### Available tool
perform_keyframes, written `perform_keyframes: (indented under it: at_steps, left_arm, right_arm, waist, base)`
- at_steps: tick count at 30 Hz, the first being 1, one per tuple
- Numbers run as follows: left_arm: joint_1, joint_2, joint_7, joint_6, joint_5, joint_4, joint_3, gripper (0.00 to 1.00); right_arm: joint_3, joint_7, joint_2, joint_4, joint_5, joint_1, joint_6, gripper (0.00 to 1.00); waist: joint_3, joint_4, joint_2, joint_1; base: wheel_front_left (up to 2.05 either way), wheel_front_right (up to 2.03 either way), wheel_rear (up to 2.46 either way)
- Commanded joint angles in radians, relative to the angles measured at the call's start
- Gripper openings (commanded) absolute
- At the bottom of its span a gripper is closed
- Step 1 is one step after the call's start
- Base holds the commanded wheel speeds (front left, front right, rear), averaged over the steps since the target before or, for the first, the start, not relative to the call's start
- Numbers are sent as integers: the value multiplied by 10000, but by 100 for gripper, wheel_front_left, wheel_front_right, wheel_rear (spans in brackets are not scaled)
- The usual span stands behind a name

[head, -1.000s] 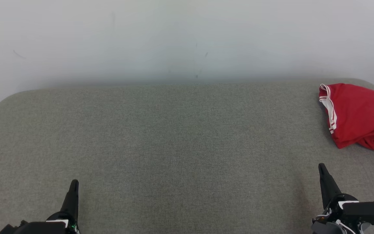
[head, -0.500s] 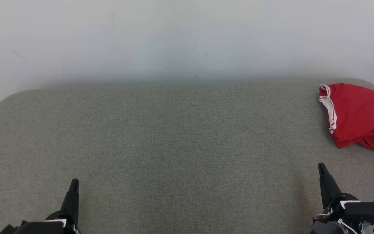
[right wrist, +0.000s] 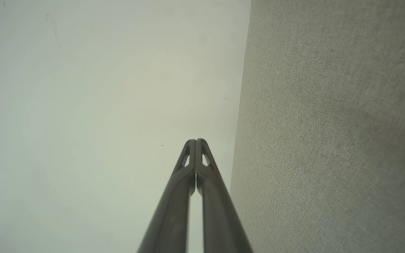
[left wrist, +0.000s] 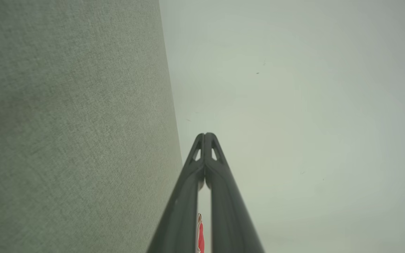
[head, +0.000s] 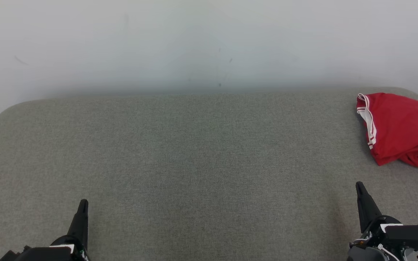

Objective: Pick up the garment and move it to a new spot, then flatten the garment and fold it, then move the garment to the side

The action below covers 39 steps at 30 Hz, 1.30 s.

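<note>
Head view, with both wrist views. Positions are given relative to the desk.

Near edge of the desk, left: the left claw (head: 82, 201) hovers over the grey fabric top, its two dark fingers pressed together into a single point and pinching nothing. In the left wrist view the left claw (left wrist: 205, 135) shows its tips meeting, with only a narrow slit lower down between the shafts.

Near edge of the desk, right: the right claw (head: 358, 185) sits over the fabric, tilted slightly toward the desk's middle, with its fingers likewise pressed together and empty. In the right wrist view the right claw (right wrist: 195, 141) has its tips touching.

Middle of the desk (head: 194, 152): a grey woven cover with rounded far corners.

Far right corner of the desk: the garment (head: 401, 127), red, lies in a loosely folded heap that runs past the picture's right edge. A white band with thin red stripes edges the side facing the desk's middle, and the cloth bunches at its nearer right end. It lies well apart from both claws, with the right claw the nearer. In the left wrist view a red sliver of the garment (left wrist: 200, 235) shows through the slit between the fingers.

Beyond the desk's far edge: a pale wall (head: 194, 43) with a few small dark marks.
</note>
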Motion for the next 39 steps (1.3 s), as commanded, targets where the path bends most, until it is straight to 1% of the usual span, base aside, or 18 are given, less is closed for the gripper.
perform_keyframes:
  at_steps: [1,39]
  left_arm:
    - [-96,44,-2,-26,-43,9,36,0]
    - [-94,44,-3,-27,-45,5,33,0]
  right_arm:
    - [-21,34,21,5,-18,-86,-21,0]
    - [-64,68,51,11,-64,-90,-21,0]
  waist:
    - [0,0,0,1]
    - [0,0,0,1]
  base:
    - [0,0,0]
    - [0,0,0]
